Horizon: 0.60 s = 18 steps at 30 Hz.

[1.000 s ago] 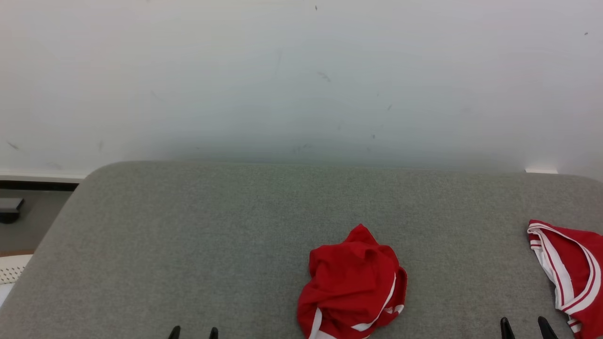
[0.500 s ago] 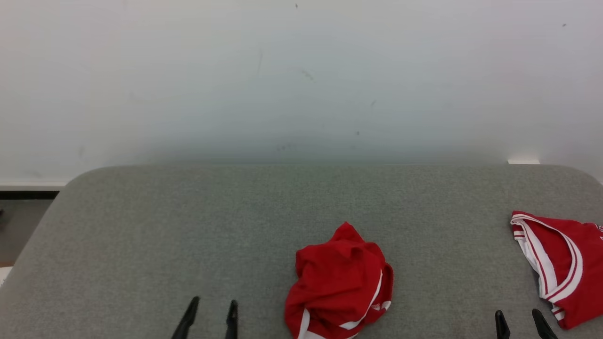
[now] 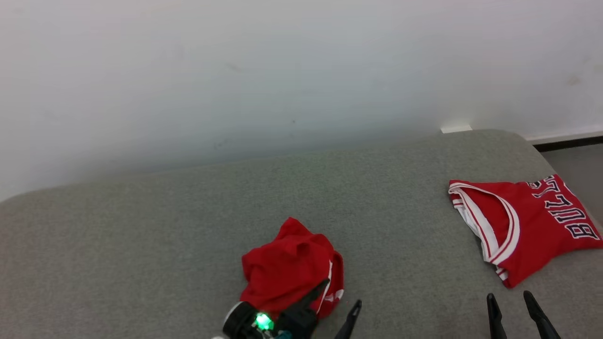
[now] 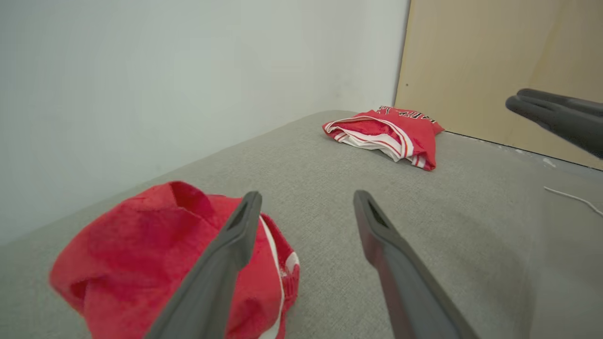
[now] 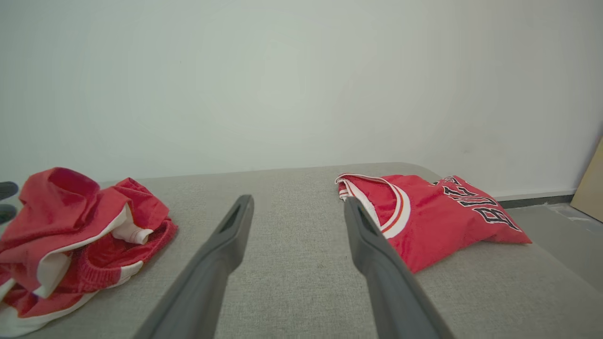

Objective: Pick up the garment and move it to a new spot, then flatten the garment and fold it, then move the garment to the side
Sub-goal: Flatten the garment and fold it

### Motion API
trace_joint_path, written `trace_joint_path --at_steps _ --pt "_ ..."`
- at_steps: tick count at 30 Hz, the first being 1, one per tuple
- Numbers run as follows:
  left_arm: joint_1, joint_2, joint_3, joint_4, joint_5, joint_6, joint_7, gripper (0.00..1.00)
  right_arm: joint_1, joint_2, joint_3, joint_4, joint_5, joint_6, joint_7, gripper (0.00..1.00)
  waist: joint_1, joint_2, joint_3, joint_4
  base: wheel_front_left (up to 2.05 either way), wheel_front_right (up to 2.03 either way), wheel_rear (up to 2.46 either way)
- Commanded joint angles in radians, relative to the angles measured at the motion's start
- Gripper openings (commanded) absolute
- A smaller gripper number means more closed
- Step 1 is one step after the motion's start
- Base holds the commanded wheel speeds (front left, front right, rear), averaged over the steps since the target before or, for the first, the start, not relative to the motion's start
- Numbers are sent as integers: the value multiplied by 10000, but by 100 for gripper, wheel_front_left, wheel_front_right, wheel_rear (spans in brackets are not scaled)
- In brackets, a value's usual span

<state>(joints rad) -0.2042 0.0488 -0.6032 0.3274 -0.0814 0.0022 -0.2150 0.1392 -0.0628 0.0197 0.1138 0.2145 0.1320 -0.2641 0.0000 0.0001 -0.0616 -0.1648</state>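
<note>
Since the earlier frame the head view has been swung rightward, and the left claw (image 3: 341, 293) has been brought beside the crumpled red garment (image 3: 282, 268), fingers spread. The garment is heaped mid-cushion (image 3: 141, 235), no clear long axis, its peak toward the wall (image 3: 282, 70). The right claw (image 3: 509, 296) is spread, empty.

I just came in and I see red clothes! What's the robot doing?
The robot's left tool is open right at the crumpled red garment with white trim on the grey fabric surface, gripping nothing yet. Its right tool is open and empty too, near a folded red jersey with lettering, lying farther right.
</note>
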Motion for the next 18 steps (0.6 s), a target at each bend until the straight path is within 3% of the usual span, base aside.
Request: trace_joint_path --at_steps 1,9,13,18 --pt "-482 44 -608 482 -308 137 244 100 -188 -68 -17 18 62 -28 5 100 0 -1 343 -611 0 0 0" --pt "-1791 44 -2018 2201 -1299 1061 1023 100 -366 -51 273 141 217 -27 5 100 0 -1 649 -1435 0 0 0" --pt "-2293 44 -2208 3243 -1678 1536 1395 100 -403 -48 296 170 257 -28 5 100 0 -1 707 -1564 0 0 0" --pt "-2789 43 -2313 4387 -2032 1826 1660 100 -473 -70 262 120 323 -28 5 100 0 -1 863 -1597 0 0 0"
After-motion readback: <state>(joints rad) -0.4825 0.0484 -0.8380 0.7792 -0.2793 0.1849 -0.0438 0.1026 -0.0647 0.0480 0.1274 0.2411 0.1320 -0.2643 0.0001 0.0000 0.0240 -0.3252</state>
